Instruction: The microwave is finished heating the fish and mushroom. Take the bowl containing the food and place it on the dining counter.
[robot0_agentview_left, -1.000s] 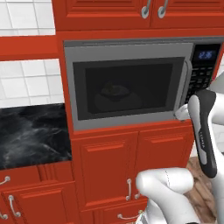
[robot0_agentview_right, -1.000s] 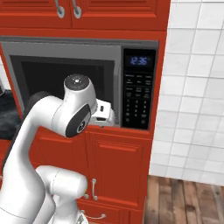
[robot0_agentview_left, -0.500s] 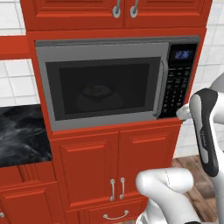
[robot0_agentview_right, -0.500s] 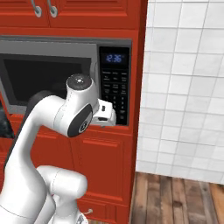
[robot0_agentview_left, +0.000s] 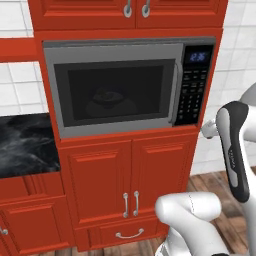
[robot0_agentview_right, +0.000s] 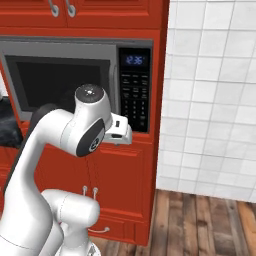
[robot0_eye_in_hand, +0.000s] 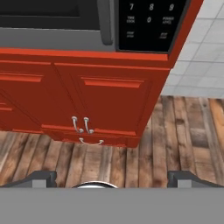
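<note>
We are facing the red cabinet wall (robot0_agentview_left: 125, 175), panelled doors with a smooth painted look and small curved metal pulls (robot0_agentview_left: 130, 204). Set into it sits the microwave (robot0_agentview_left: 115, 87), a big rectangular box with a brushed grey steel frame, door shut, and a long grey vertical handle (robot0_agentview_left: 176, 97) beside the black keypad panel (robot0_agentview_left: 192, 95). The blue display (robot0_agentview_right: 135, 60) glows above the keys in the right base view.

Behind the dark glass we can just make out the bowl (robot0_agentview_left: 107, 102), a rounded shape sitting inside the microwave; its colour and contents are too dim to tell. To the left, a slab of glossy black veined marble countertop (robot0_agentview_left: 25, 145) is cut off by the frame edge. White square wall tiles (robot0_agentview_right: 210, 90) and a worn wooden plank floor (robot0_agentview_right: 200, 220) show on the right side.

From the hand view we look down at the lower cabinet doors and floor, with only the microwave's bottom edge and keypad at the top. The tool (robot0_eye_in_hand: 111, 177) has its 2 dark fingertips (robot0_eye_in_hand: 41, 177) spread wide apart, holding nothing, well short of the handle.
</note>
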